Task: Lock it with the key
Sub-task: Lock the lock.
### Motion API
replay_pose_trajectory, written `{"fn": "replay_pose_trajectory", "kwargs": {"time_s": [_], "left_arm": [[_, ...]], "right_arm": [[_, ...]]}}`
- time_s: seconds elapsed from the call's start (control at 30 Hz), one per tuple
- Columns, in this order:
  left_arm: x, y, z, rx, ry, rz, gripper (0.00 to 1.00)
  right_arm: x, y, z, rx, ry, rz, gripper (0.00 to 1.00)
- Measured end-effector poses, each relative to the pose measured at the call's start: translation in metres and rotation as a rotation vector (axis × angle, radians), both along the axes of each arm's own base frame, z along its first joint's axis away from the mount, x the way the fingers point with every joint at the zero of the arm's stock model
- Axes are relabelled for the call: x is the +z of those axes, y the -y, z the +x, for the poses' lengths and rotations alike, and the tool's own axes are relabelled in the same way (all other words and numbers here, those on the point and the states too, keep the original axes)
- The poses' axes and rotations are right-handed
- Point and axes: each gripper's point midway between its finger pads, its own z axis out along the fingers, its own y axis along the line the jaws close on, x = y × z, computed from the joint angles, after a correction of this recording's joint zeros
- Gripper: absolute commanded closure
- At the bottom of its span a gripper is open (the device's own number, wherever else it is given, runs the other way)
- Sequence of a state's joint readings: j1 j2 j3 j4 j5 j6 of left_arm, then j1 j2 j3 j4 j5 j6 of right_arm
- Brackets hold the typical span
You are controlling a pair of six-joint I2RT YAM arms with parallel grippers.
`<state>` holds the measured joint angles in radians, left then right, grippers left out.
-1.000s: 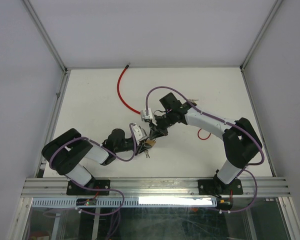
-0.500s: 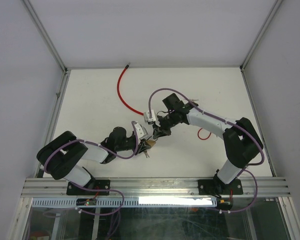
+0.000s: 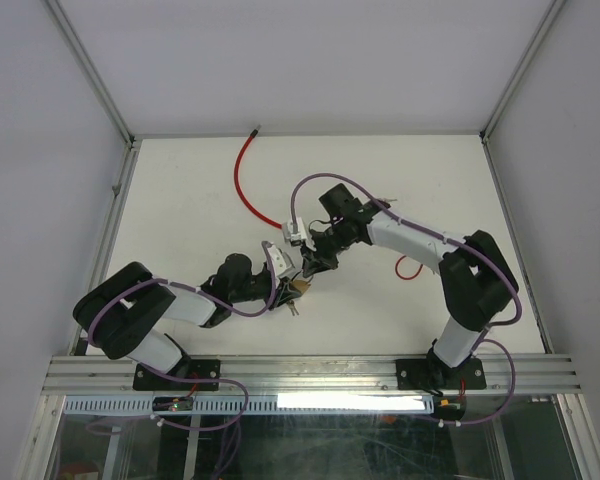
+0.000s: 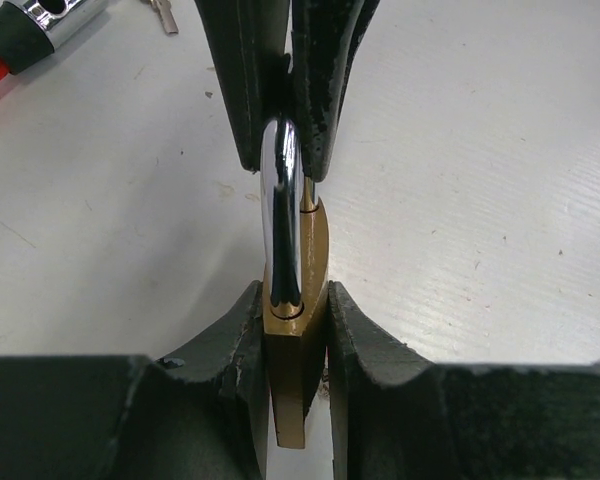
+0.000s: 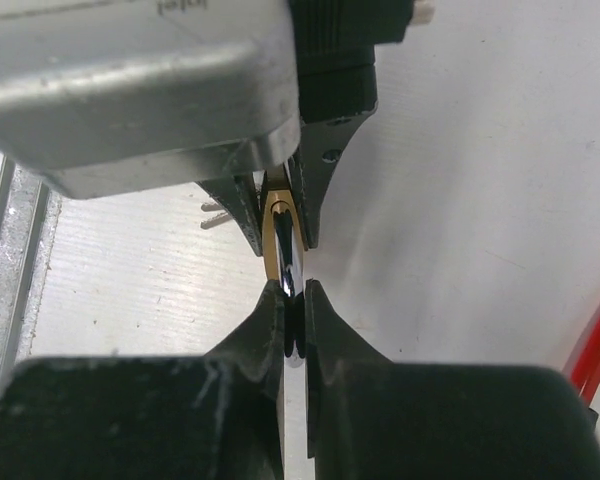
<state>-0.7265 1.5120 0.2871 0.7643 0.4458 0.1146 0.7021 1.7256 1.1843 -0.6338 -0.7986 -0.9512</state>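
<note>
Left tool (image 4: 293, 300) clamping brass padlock (image 4: 296, 400) body, right tool (image 5: 292, 300) pinching shackle (image 4: 281, 200) — above table (image 4: 500, 200).

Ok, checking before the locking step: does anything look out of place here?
Yes: the small silver key lies on the white table, in neither tool. The left tool grips the brass padlock body and the right tool its chrome shackle, so no tool is free to fetch it.

place: robotics lab | cues: white-panelled enclosure (image 3: 280, 60), aluminium rail (image 3: 310, 372), white table (image 3: 180, 190)
</note>
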Motion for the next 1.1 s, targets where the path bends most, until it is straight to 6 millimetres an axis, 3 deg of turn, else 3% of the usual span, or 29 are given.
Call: {"fn": "replay_pose_trajectory", "kwargs": {"time_s": [0.57, 1.1], "left_arm": [[-0.002, -0.014, 0.001, 0.08, -0.068, -0.042, 1.0], [-0.004, -0.021, 0.001, 0.136, -0.136, -0.071, 1.0]], "right_arm": [[-0.009, -0.023, 0.006, -0.001, -0.005, 0.005, 1.0], [-0.017, -0.039, 0.011, 0.131, 0.22, -0.005, 1.0]]}}
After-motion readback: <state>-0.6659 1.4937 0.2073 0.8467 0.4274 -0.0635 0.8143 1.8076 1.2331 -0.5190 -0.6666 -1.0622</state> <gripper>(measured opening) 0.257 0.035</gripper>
